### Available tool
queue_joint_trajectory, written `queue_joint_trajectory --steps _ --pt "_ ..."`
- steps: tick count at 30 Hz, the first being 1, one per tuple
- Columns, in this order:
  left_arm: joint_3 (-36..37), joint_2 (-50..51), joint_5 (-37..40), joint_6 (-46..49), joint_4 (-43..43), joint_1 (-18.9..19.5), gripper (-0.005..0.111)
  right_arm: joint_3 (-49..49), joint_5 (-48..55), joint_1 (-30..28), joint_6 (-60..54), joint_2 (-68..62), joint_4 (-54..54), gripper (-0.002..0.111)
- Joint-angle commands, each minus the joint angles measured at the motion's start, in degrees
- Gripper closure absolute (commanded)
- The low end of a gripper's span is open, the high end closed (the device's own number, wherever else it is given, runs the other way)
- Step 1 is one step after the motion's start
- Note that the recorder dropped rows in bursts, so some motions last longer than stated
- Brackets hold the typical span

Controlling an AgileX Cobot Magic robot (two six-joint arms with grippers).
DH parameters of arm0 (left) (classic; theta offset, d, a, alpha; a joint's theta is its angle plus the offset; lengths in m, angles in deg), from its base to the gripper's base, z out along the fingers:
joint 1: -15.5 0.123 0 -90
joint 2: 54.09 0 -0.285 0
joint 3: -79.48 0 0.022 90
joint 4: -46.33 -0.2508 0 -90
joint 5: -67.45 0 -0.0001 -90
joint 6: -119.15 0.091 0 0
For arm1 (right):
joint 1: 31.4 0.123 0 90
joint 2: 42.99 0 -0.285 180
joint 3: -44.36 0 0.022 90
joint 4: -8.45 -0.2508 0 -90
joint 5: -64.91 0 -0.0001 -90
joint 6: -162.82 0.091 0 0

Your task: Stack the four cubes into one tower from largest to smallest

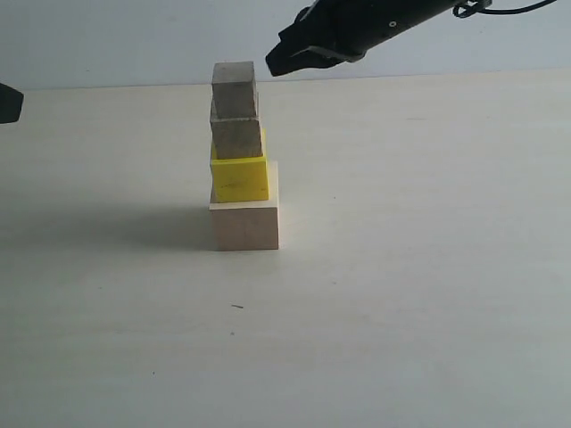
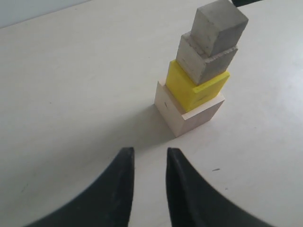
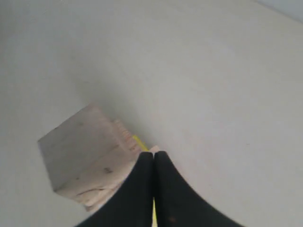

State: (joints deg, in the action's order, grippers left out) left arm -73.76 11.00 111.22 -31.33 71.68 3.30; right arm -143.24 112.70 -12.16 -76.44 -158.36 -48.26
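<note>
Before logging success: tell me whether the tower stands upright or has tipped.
Upright. The tower stands as one unbroken column, and the right gripper is apart from it.

The right gripper [image 3: 153, 156] had its two dark fingers pressed together, gripping nothing. Beside its tips stood the top small wood cube [image 3: 80, 149], with a sliver of the yellow cube [image 3: 140, 142] showing under it, on the pale table [image 3: 213, 71].

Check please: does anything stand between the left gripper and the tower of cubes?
Nothing visible does. Only bare table lies between the left gripper and the tower. The right gripper hangs up by the top cube, off that path.
</note>
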Motion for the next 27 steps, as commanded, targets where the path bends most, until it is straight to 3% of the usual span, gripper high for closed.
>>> queue_joint_trajectory --steps 1,3,12,27 --pt "0.24 0.05 -0.48 0.14 0.38 0.19 0.081 0.13 -11.98 -0.74 2.38 3.97 1.43 0.108" --pt "0.24 0.05 -0.48 0.04 0.38 0.19 0.081 1.67 -16.63 -2.44 2.48 6.33 0.90 0.108" --pt "0.24 0.05 -0.48 0.04 0.49 0.19 0.081 12.04 -18.39 -8.04 2.26 14.45 0.50 0.108" --pt "0.24 0.05 -0.48 0.04 0.49 0.19 0.081 24.06 -26.99 -8.26 2.26 26.61 0.17 0.108"
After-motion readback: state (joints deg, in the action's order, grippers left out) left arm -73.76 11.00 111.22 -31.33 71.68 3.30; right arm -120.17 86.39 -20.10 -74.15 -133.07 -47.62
